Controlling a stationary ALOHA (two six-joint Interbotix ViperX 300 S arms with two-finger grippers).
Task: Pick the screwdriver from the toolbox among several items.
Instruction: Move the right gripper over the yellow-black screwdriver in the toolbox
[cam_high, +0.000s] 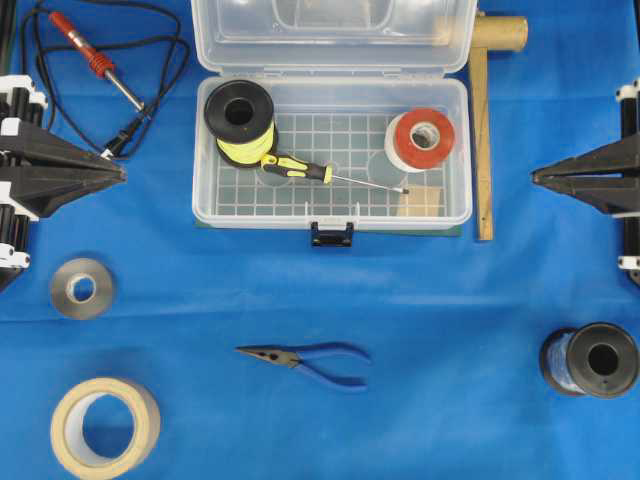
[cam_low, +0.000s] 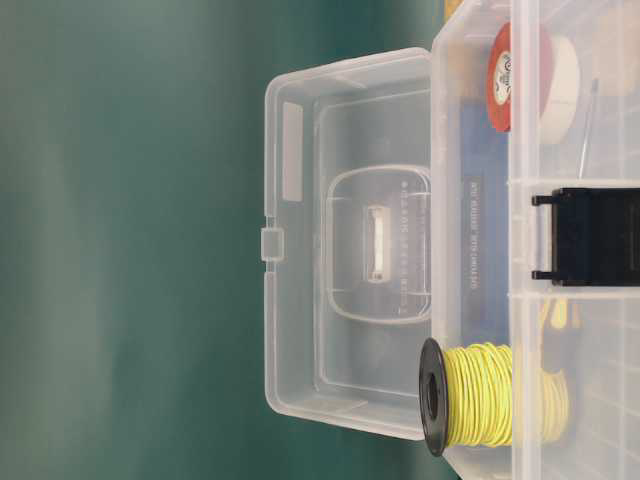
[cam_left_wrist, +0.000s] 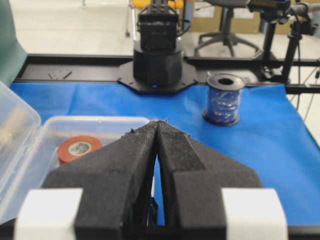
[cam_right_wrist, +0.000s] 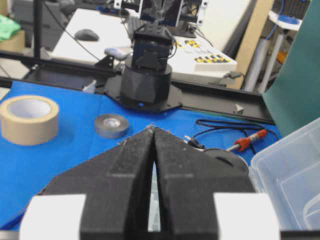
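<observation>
— Where does the job stand?
— Unstarted: in the clear plastic toolbox (cam_high: 205, 150), lid open, the yellow-and-black-handled screwdriver (cam_high: 300, 169) lies untouched between wire spool and tape roll.
— And the arms?
— Left gripper (cam_high: 118, 172) and right gripper (cam_high: 538, 178), both closed and empty, flank the box.

The cloth (cam_high: 420, 300) is bright blue. The box (cam_high: 205, 150) is clear plastic with a grid-patterned floor and a black latch (cam_high: 332, 234). The screwdriver (cam_high: 300, 169) has a yellow-and-black handle and a silver shaft. One spool (cam_high: 240, 120) is black with yellow wire, the tape roll (cam_high: 420, 138) red and white, the pliers (cam_high: 310, 358) blue-handled, both grippers (cam_high: 122, 172) black
</observation>
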